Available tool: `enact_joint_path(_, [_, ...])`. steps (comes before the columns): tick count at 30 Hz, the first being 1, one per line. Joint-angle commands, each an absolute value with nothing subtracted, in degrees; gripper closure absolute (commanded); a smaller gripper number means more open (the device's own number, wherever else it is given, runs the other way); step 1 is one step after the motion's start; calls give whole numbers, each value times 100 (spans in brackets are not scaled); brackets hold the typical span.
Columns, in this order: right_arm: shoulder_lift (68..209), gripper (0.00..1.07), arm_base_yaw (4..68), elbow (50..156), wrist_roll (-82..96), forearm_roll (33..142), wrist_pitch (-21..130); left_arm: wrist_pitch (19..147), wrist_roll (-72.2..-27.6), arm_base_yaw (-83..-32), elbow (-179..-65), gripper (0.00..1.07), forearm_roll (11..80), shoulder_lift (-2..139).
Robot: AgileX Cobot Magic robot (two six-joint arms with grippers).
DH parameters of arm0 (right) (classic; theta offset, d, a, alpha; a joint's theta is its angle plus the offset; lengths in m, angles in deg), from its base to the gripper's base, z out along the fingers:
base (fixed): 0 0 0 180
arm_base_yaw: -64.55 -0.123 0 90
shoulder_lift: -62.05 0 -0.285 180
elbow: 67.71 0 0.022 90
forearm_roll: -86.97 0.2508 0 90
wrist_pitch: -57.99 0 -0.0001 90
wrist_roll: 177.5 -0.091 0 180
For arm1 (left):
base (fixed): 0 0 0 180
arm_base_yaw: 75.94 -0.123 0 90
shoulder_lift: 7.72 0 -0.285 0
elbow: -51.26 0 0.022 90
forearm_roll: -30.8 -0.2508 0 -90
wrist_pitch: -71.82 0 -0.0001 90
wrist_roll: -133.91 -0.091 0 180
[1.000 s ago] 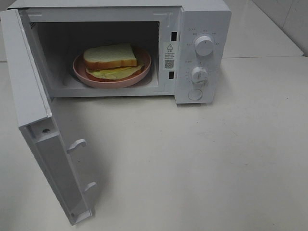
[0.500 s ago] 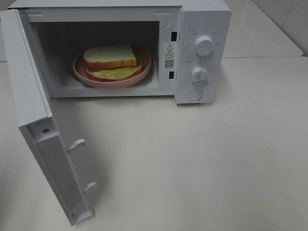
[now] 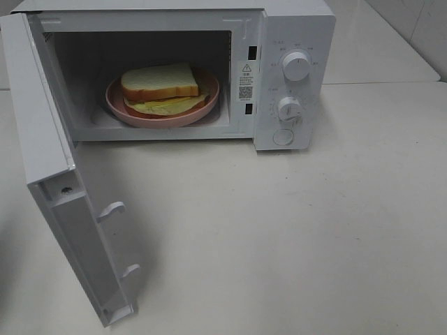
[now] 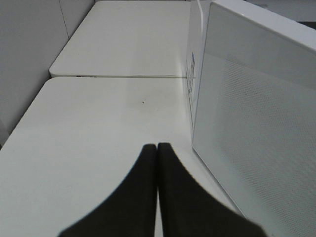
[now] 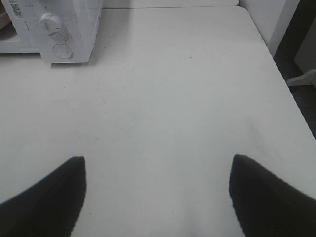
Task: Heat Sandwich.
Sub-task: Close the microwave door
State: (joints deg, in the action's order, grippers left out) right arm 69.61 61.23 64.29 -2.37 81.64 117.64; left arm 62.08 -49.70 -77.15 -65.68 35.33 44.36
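Note:
The sandwich [image 3: 160, 85], white bread with tan crust and yellow-green filling, lies on a round pink plate [image 3: 119, 101] inside the white microwave [image 3: 293, 42]. The microwave door [image 3: 63, 202] stands wide open, swung toward the front left. Neither gripper shows in the exterior high view. In the left wrist view my left gripper [image 4: 157, 146] is shut and empty, just outside the door's outer face [image 4: 256, 123]. In the right wrist view my right gripper [image 5: 158, 163] is open and empty over bare table, the microwave's knob panel [image 5: 57, 29] far off.
The microwave has two knobs [image 3: 296, 65] and a round button [image 3: 283, 137] on its right panel. The white table [image 3: 314, 230] extends in front and to the right. A second white table [image 4: 128, 34] adjoins behind, and a table edge shows in the right wrist view [image 5: 291, 94].

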Motion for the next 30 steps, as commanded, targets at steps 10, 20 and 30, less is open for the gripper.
enact_joint_path(10, [6818, 31, 6169, 6406, -180, 8187, 11747, 3549, -4838, -7726, -6516, 106, 3166, 6447])
enact_joint_path(20, [6818, 31, 6169, 6406, -180, 8187, 11747, 2237, -4008, -7606, -6545, 106, 1682, 7719])
enact_joint_path(30, [6818, 31, 6169, 6406, -180, 8187, 11747, 1888, -4013, -6809, -6803, 106, 1602, 8464])
